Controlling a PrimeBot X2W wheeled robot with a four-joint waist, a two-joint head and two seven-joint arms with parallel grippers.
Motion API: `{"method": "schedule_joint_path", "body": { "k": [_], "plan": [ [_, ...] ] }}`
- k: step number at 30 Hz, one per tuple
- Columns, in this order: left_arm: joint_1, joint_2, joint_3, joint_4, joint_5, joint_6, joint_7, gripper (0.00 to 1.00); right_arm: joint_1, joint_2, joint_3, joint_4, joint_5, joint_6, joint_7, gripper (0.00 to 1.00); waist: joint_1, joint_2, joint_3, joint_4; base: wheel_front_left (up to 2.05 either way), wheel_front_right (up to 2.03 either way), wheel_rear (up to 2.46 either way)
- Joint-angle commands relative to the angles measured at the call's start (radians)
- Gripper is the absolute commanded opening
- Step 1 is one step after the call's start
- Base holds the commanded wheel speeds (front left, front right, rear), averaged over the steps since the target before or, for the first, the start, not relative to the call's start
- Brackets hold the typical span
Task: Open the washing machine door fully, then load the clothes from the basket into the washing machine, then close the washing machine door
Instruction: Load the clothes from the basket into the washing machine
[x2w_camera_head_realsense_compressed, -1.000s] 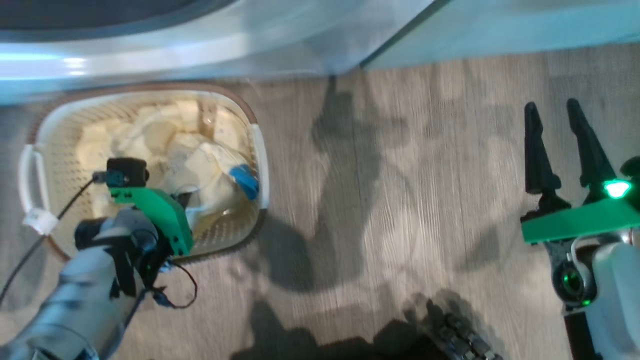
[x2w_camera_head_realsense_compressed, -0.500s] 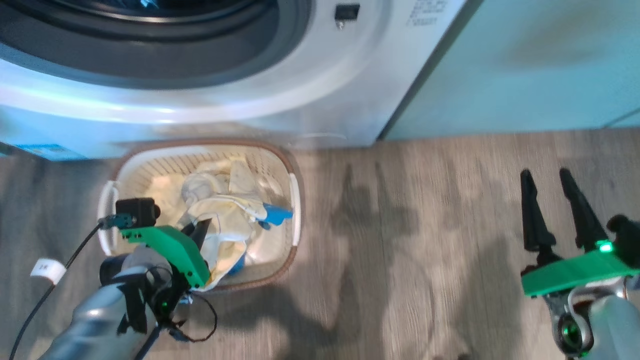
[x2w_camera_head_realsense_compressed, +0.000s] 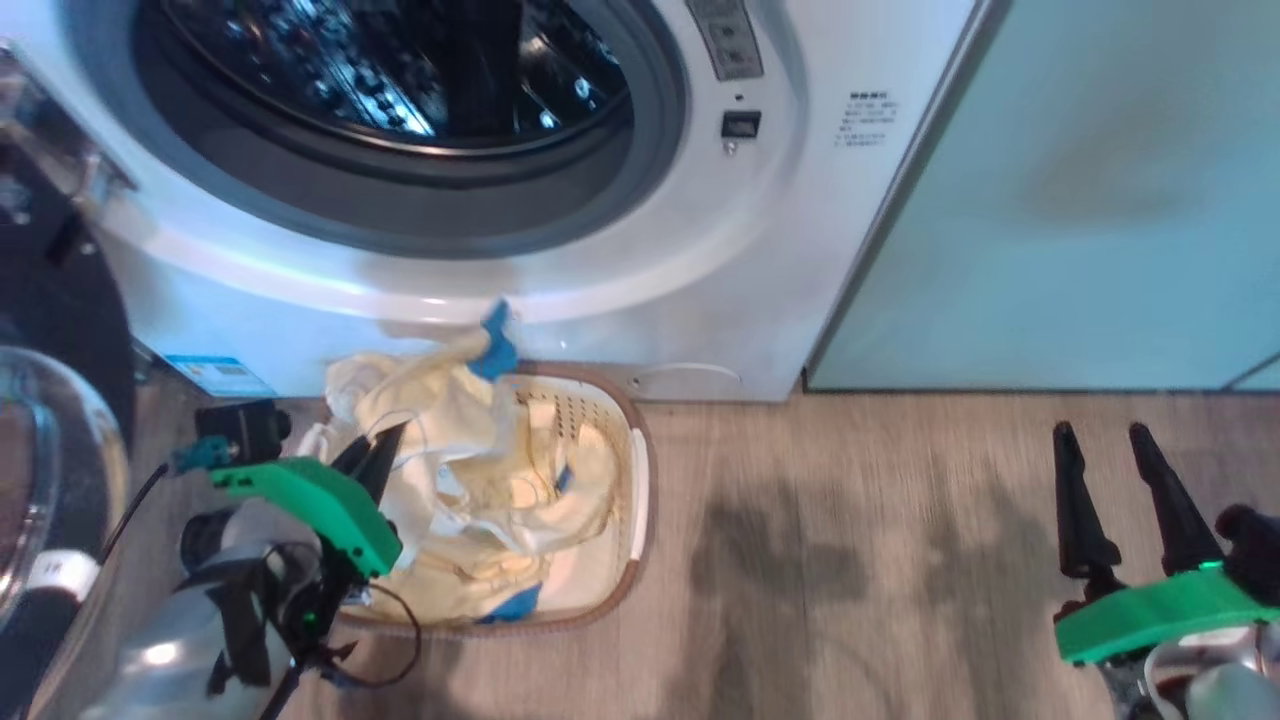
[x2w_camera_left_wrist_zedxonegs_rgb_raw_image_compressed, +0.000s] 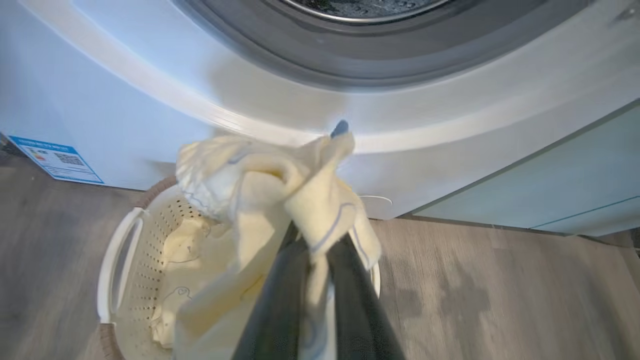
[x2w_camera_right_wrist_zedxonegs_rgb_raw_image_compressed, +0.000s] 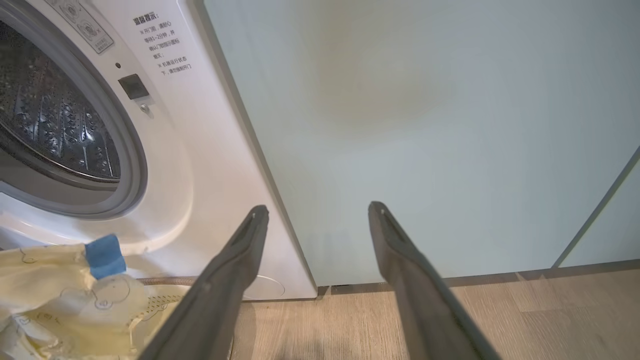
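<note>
Clothes (x2w_camera_left_wrist_zedxonegs_rgb_raw_image_compressed: 250, 175) clamped in left gripper (x2w_camera_left_wrist_zedxonegs_rgb_raw_image_compressed: 312, 250) per wrist cam (head cam adds open door (x2w_camera_head_realsense_compressed: 45, 460)); right gripper (x2w_camera_head_realsense_compressed: 1100, 435) parted, empty.

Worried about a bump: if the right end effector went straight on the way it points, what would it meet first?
The open right end effector would likely meet the pale-green cabinet door, just beside the washing machine; depth unclear.

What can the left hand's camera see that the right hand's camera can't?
Left wrist view: the left gripper shut on pale cream-yellow clothes, plus a small blue-white sticker. Right wrist view: the open right gripper and black printed lettering. Both: those clothes, the big white washing machine, its shiny steel drum, the cream perforated plastic basket.
</note>
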Motion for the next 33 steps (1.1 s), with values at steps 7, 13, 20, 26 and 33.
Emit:
{"method": "schedule_joint_path", "body": {
  "k": [7, 13, 20, 26, 33],
  "plan": [
    [0.074, 0.023, 0.194, -0.092, 0.134, 0.006, -0.012, 0.00, 0.032, -0.018, 0.006, -0.025, 0.003, 0.004, -0.010, 1.00, 0.0002, -0.0001, -0.079, 0.026, 0.00, 0.00, 0.00],
    [0.140, -0.004, 0.302, -0.168, 0.209, 0.012, -0.012, 0.00, 0.064, -0.013, -0.008, -0.029, 0.001, 0.004, -0.010, 1.00, 0.0002, -0.0001, -0.117, 0.047, 0.00, 0.00, 0.00],
    [0.180, -0.028, 0.393, -0.250, 0.270, 0.030, -0.012, 0.00, 0.090, -0.008, -0.024, -0.032, 0.002, 0.004, -0.010, 1.00, 0.0002, -0.0001, -0.138, 0.083, 0.00, 0.00, 0.00],
    [0.205, -0.039, 0.424, -0.307, 0.306, 0.039, -0.012, 0.00, 0.094, -0.003, -0.019, -0.029, 0.004, 0.004, -0.010, 1.00, 0.0002, -0.0001, -0.151, 0.094, 0.00, 0.00, 0.00],
    [0.193, -0.046, 0.429, -0.341, 0.322, 0.065, -0.011, 0.00, 0.090, 0.000, -0.013, -0.027, 0.006, 0.004, -0.010, 1.00, 0.0002, -0.0001, -0.154, 0.093, 0.00, 0.00, 0.00]
  ]
}}
